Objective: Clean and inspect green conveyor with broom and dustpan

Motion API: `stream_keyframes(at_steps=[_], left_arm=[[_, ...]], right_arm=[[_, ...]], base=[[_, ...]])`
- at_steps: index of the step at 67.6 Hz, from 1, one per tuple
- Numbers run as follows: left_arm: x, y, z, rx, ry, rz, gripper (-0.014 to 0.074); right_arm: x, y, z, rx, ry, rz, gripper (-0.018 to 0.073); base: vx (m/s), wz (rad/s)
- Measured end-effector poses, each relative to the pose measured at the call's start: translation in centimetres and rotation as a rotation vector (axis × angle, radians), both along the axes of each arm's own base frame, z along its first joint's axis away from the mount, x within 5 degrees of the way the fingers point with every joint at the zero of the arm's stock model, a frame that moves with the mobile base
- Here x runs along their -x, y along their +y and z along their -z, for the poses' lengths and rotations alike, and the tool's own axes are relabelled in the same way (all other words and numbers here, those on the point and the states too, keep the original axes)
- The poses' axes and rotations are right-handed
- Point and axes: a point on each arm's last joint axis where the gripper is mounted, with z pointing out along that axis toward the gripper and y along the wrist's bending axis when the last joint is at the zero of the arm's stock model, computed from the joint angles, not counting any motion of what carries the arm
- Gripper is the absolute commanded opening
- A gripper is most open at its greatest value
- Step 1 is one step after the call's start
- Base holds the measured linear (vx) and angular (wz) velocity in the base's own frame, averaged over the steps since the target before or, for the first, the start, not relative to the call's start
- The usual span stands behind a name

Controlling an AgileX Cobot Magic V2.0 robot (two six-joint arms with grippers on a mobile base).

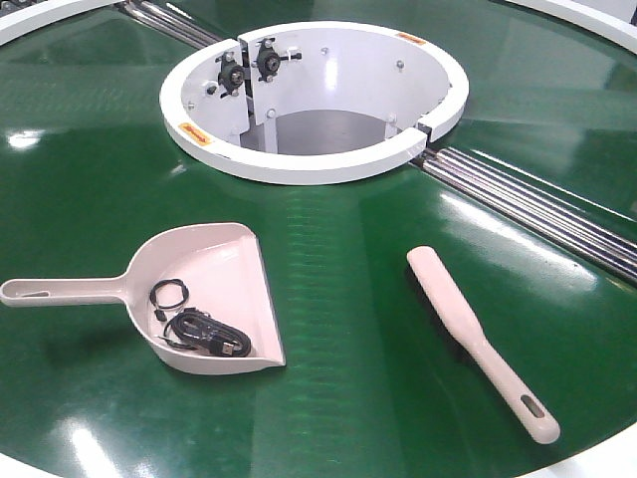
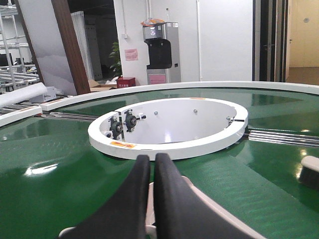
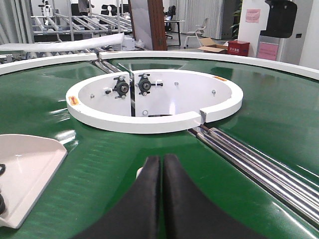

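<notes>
The green conveyor (image 1: 100, 159) fills the front view, with its white ring opening (image 1: 314, 100) at the back. The pale dustpan (image 1: 204, 289) lies at the left, handle pointing left, with coiled black cables (image 1: 199, 329) inside. At the right lies the pale broom (image 1: 478, 339), its slotted handle end toward the near right. Neither gripper shows in the front view. In the left wrist view my left gripper (image 2: 152, 158) is shut and empty, with the dustpan (image 2: 207, 196) partly hidden behind its fingers. My right gripper (image 3: 161, 159) is shut and empty, the broom's tip (image 3: 141, 173) peeking out beside it.
Silver metal rails (image 1: 537, 204) run from the ring to the right edge, and more (image 1: 174, 20) go off at the back left. The belt's white rim (image 2: 199, 85) curves around the far side. Shelving, a water dispenser and boxes stand beyond.
</notes>
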Motion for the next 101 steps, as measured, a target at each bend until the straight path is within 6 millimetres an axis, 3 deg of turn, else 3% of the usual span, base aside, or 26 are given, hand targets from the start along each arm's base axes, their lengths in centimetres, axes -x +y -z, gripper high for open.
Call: stream_keyframes(at_steps=[14, 29, 40, 101], left_arm=[[-0.4, 0.1, 1.6, -0.045, 0.023, -0.031, -0.0006], [-0.8, 0.8, 5.2, 0.068, 0.070, -0.146, -0.0006], [-0.5, 1.1, 6.0, 0.096, 0.114, -0.187, -0.0006], [-0.5, 1.2, 6.2, 0.049, 0.135, -0.197, -0.0006]], right_arm=[[0.0, 0.0, 0.0, 0.000, 0.000, 0.000, -0.0008], [0.0, 0.0, 0.0, 0.000, 0.000, 0.000, -0.0008], [0.0, 0.0, 0.0, 0.000, -0.001, 0.000, -0.0008], [0.0, 0.0, 0.0, 0.000, 0.000, 0.000, -0.0008]], base=[[0.00, 0.00], [0.00, 0.00], [0.00, 0.00], [0.00, 0.00]])
